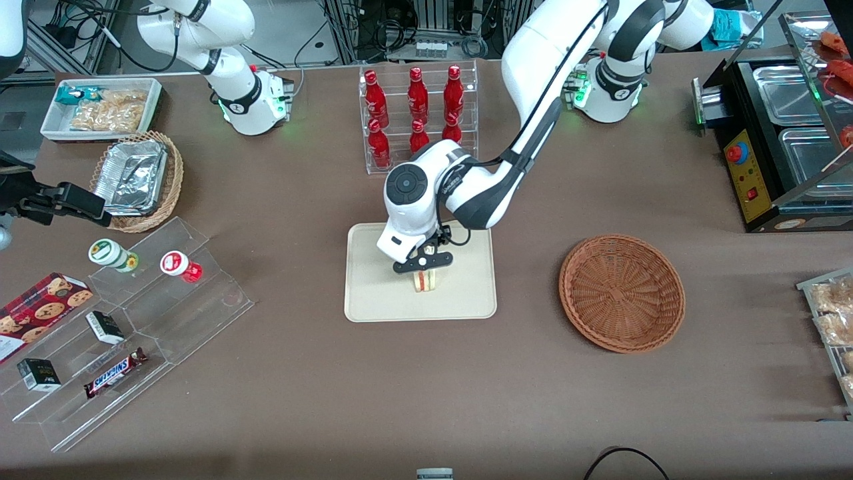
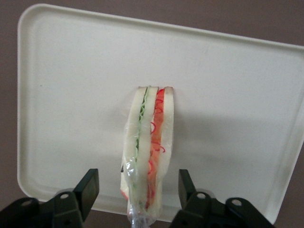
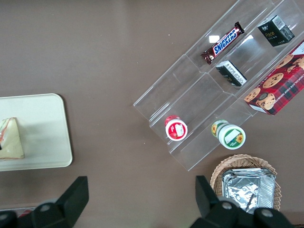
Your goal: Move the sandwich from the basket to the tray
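The sandwich (image 1: 425, 281) stands on edge on the cream tray (image 1: 373, 293), near its middle; pale bread with green and red filling in clear wrap. It also shows in the left wrist view (image 2: 147, 147) and the right wrist view (image 3: 10, 140). My gripper (image 1: 424, 265) hangs just above it, open, one finger (image 2: 88, 185) on each side of the wrap with a gap on both sides (image 2: 137, 181). The tray also shows in the left wrist view (image 2: 71, 71). The reddish-brown basket (image 1: 622, 292) sits empty beside the tray, toward the working arm's end.
A clear rack of red bottles (image 1: 418, 113) stands farther from the camera than the tray. A stepped acrylic stand (image 1: 153, 313) with snacks, a tan basket of foil trays (image 1: 136, 180) and a white snack bin (image 1: 100, 107) lie toward the parked arm's end. A black warmer (image 1: 780, 133) stands at the working arm's end.
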